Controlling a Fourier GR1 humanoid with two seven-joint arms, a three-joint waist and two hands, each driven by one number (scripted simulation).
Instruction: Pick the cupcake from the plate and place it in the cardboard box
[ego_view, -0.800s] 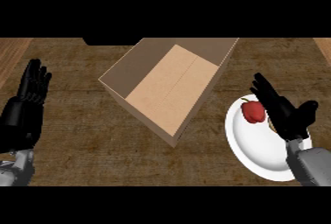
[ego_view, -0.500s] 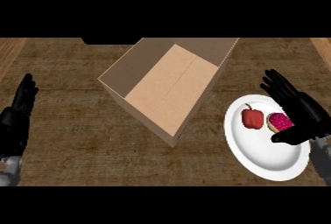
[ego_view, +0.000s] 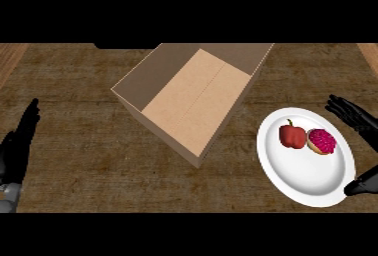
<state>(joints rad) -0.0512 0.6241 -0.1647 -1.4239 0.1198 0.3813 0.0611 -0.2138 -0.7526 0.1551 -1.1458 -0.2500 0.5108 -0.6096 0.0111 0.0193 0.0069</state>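
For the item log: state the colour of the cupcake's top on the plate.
Bright pink with darker speckles, on the cupcake beside the red bell pepper; the head view shows it.

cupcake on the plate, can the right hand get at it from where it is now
Probably yes. The right hand is open just past the plate's right rim, and the cupcake lies on that side. The bell pepper sits on its far left, out of the way.

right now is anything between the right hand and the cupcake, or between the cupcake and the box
Nothing lies between the right hand and the cupcake. Toward the cardboard box, a red bell pepper sits beside the cupcake on the plate.
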